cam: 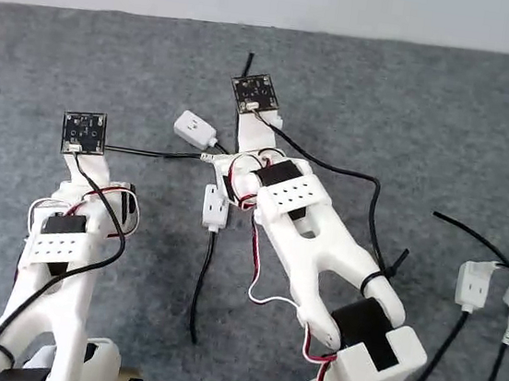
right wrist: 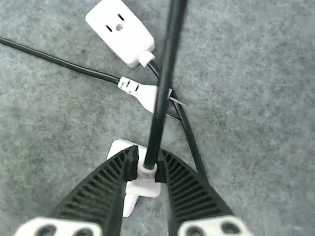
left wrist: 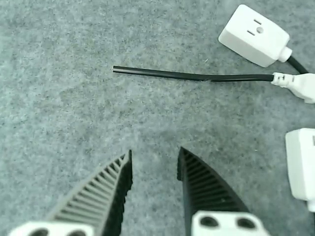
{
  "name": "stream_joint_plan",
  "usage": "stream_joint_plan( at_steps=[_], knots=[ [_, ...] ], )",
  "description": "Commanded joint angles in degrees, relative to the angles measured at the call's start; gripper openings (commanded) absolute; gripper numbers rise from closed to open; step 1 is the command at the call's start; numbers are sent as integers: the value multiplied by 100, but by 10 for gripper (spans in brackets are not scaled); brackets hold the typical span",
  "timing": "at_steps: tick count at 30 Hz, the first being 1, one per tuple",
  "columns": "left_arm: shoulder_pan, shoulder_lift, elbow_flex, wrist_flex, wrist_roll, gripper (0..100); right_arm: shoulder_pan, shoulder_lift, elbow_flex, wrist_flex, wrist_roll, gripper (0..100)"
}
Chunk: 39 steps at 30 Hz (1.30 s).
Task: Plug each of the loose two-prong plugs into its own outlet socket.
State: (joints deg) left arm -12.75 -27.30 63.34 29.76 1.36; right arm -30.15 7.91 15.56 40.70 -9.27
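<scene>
Above the grey carpeted table (cam: 449,121), the left gripper (left wrist: 155,172) hovered with fingers apart, while the right gripper (right wrist: 145,167) had its fingers clamped on a white plastic plug (right wrist: 140,189) at its black cord (right wrist: 165,73). We judged the plugging barely begun. Next we would have to carry the plug to the nearby white block socket (right wrist: 120,32), prongs aligned.

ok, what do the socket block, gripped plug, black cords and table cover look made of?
Socket block: white moulded plastic, smooth, faint gloss. Plug in right tool: same white plastic. Black cords: probably rubber or PVC sheath, smooth with a dull sheen. Table cover: grey felt or low-pile carpet, fuzzy speckled fibres; can't tell which.
</scene>
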Motion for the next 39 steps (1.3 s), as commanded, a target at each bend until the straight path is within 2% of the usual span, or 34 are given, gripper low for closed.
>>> stream_joint_plan(
  at_steps=[1,10,39],
  knots=[
    [-35,-176,-40,-176,0,145,48,-92,-246,-154,167,10],
    [-9,-158,-40,-176,-325,145,-101,-119,-466,-303,176,10],
    [-9,-149,-40,-176,-334,145,-154,382,-853,-505,220,10]
  ],
)
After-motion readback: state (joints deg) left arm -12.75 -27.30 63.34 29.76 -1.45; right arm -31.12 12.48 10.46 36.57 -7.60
